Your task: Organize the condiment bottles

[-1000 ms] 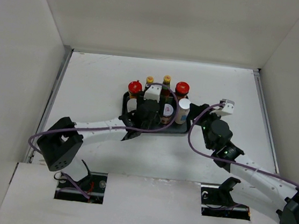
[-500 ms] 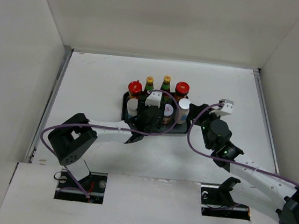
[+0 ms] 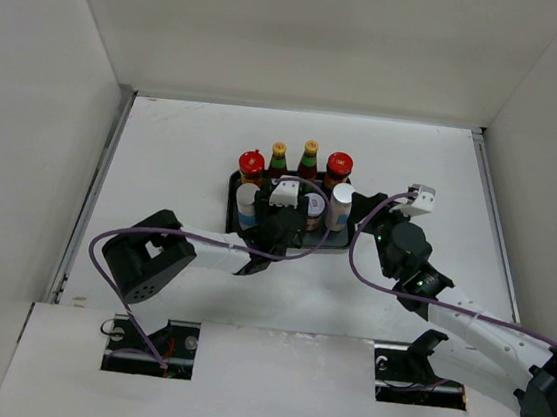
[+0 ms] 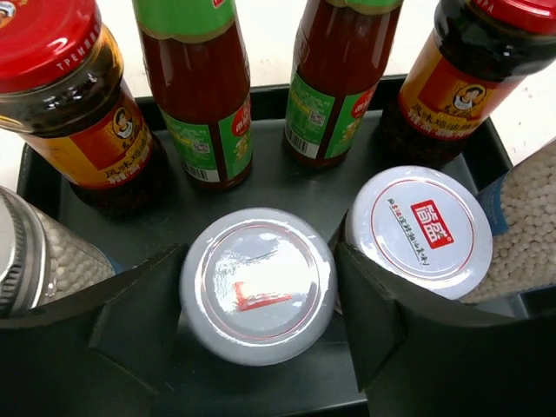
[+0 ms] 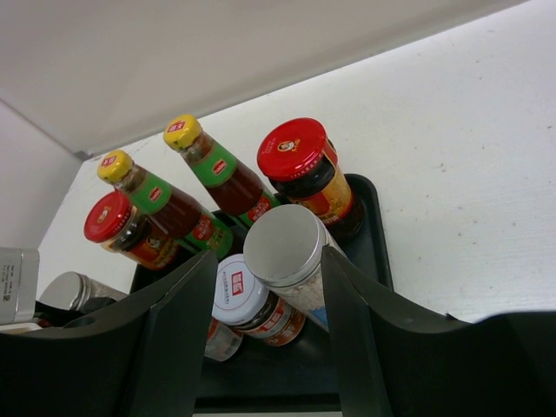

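Observation:
The condiment bottles stand in a black tray (image 3: pixel 234 185). In the back row are a red-capped jar (image 3: pixel 252 162), two green yellow-capped bottles (image 3: pixel 278 158) (image 3: pixel 310 157) and a second red-capped jar (image 3: pixel 339 163). White cylinders stand at the front left (image 3: pixel 246 202) and front right (image 3: pixel 341 204). My left gripper (image 3: pixel 284 217) is open, its jaws either side of a grey-lidded jar (image 4: pixel 257 285), with a thin gap on the right. The second grey-lidded jar (image 4: pixel 420 231) stands beside it. My right gripper (image 5: pixel 269 254) is open at the tray's right end, facing the right cylinder (image 5: pixel 287 246).
The tray (image 4: pixel 278 187) sits mid-table on a white surface (image 3: pixel 174 156). White walls close in the left, right and back. The left arm's purple cable (image 3: pixel 103 249) loops over the near table. The right arm reaches in from the lower right.
My left gripper has moved down toward the tray. The right arm has hardly moved.

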You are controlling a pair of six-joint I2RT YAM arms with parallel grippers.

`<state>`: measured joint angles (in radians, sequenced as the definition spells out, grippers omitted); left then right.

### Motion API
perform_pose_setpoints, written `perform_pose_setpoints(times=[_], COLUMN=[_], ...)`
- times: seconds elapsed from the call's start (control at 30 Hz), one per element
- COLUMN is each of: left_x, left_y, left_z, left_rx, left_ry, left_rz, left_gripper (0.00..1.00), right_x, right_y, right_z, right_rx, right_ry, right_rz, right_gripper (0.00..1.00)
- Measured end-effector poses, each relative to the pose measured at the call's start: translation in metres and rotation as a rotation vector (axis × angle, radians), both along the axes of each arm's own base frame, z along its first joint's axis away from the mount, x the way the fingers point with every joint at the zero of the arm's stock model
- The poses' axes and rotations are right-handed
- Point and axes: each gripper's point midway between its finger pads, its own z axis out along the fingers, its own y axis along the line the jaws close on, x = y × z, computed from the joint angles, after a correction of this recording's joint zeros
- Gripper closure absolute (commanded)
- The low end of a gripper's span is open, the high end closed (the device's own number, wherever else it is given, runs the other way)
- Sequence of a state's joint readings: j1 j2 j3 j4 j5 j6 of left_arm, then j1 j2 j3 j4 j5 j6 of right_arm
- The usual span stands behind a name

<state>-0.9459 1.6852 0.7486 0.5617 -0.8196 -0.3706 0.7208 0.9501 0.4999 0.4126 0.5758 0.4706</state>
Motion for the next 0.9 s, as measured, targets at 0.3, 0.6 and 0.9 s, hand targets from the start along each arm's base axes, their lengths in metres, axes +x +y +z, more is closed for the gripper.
perform_pose_setpoints(times=[0.3, 0.6, 0.9], left_x=[-0.004, -0.022, -0.056], left_y=[-0.002, -0.014, -0.039], left_z=[0.01, 0.081, 0.137], left_rx=[-0.028, -0.103, -0.206], left_ry=[-0.033, -0.158, -0.24], left_rz=[0.007, -0.053, -0.208], left_gripper=[0.0, 0.0, 0.0], right_x=[0.0, -0.002, -0.003], right_y=[0.0, -0.003, -0.007], right_z=[0.001, 0.0, -0.002], right_rx=[-0.001, 0.004, -0.007], right_ry=[-0.002, -0.008, -0.008], right_rz=[0.0, -0.005, -0.019], right_gripper=[0.2, 0.2, 0.85])
